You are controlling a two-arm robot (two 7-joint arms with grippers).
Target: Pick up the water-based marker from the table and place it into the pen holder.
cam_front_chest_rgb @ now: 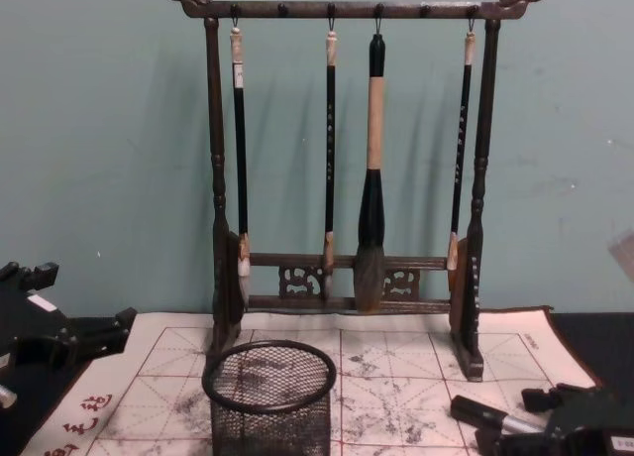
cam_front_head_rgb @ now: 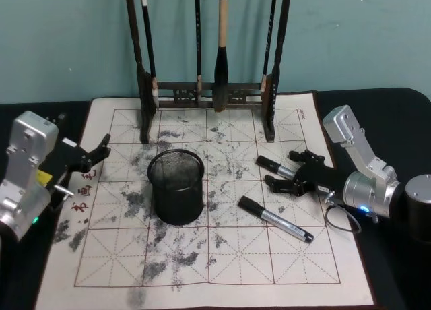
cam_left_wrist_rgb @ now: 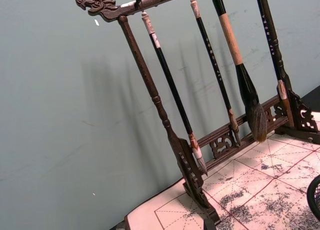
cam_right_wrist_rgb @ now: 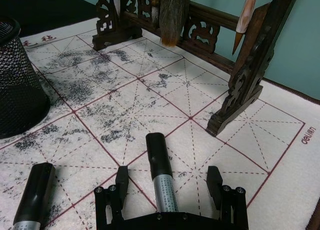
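Head view: the right gripper (cam_front_head_rgb: 283,170) is hovering low over a white, red-gridded calligraphy mat (cam_front_head_rgb: 222,266) on the dark table (cam_front_head_rgb: 384,101). Its fingers are spread around a black-capped silver marker (cam_front_head_rgb: 275,166). A second matching marker (cam_front_head_rgb: 276,220) is lying just beside the gripper, nearer the robot. The black wire-mesh pen holder (cam_front_head_rgb: 176,187) is standing between both grippers. The left gripper (cam_front_head_rgb: 100,156) is hanging with fingers apart, holding nothing.

Left wrist view: a dark wooden brush rack (cam_left_wrist_rgb: 172,140) is standing with brushes hanging.

Right wrist view: the marker is lying between the fingers (cam_right_wrist_rgb: 121,182), touching neither.

Chest view: the holder is standing left of the right gripper.
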